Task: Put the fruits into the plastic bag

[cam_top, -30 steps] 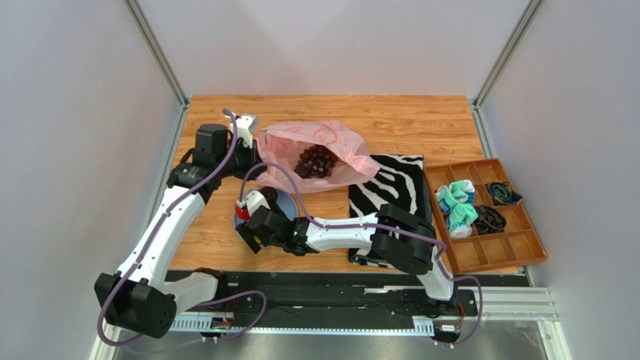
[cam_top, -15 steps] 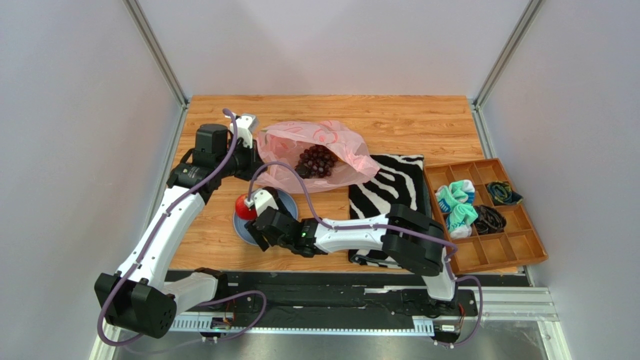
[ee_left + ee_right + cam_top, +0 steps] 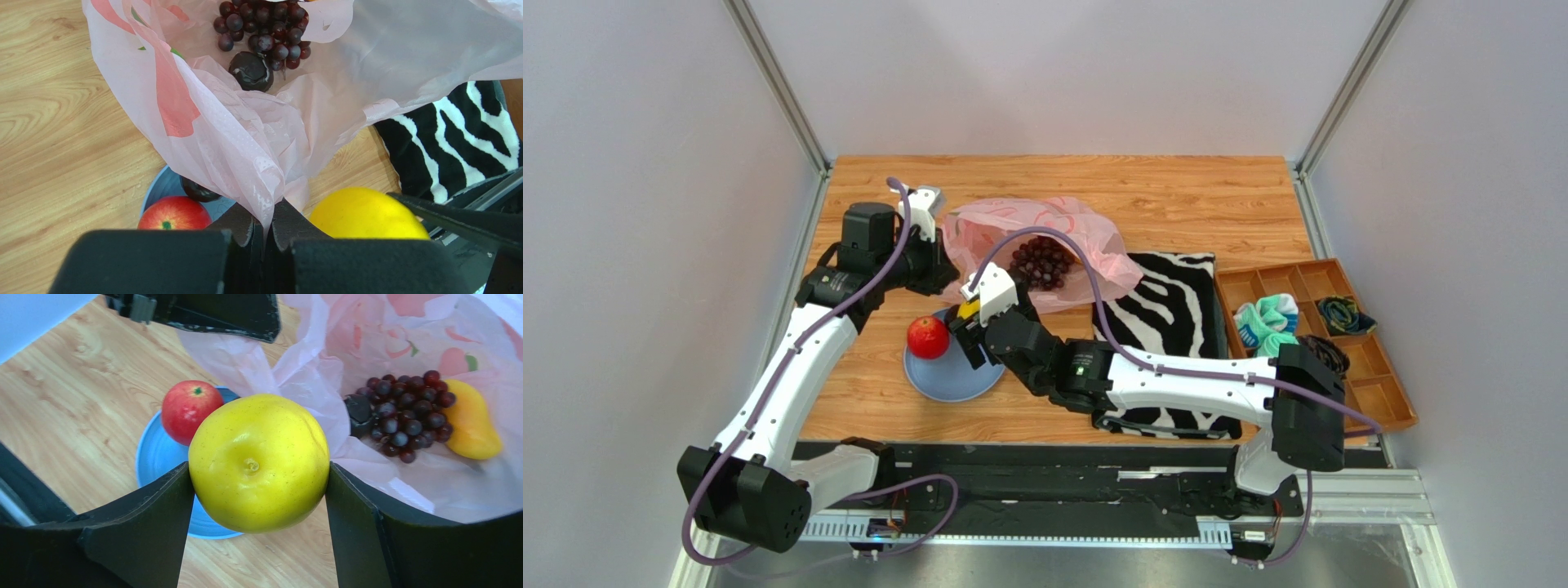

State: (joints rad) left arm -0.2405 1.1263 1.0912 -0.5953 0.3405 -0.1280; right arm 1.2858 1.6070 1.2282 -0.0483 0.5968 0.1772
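The pink plastic bag (image 3: 1075, 239) lies open at the back, with the grape bunch (image 3: 1038, 262), a mango (image 3: 469, 419) and a dark plum (image 3: 250, 70) inside. My left gripper (image 3: 265, 229) is shut on the bag's near edge (image 3: 245, 141) and holds it up. My right gripper (image 3: 259, 478) is shut on the round yellow citrus (image 3: 259, 462), above the wood between the blue plate (image 3: 946, 374) and the bag's mouth. The red apple (image 3: 928, 337) and another dark plum (image 3: 196, 191) rest on the plate.
A zebra-striped cloth (image 3: 1161, 306) lies right of the bag, under my right arm. A wooden compartment tray (image 3: 1369, 404) with socks stands at the right edge. Grey walls enclose the table.
My right gripper has moved from the plate's left side back and to the right, toward the bag's mouth, carrying the citrus. The apple stays on the plate. The left arm has not moved.
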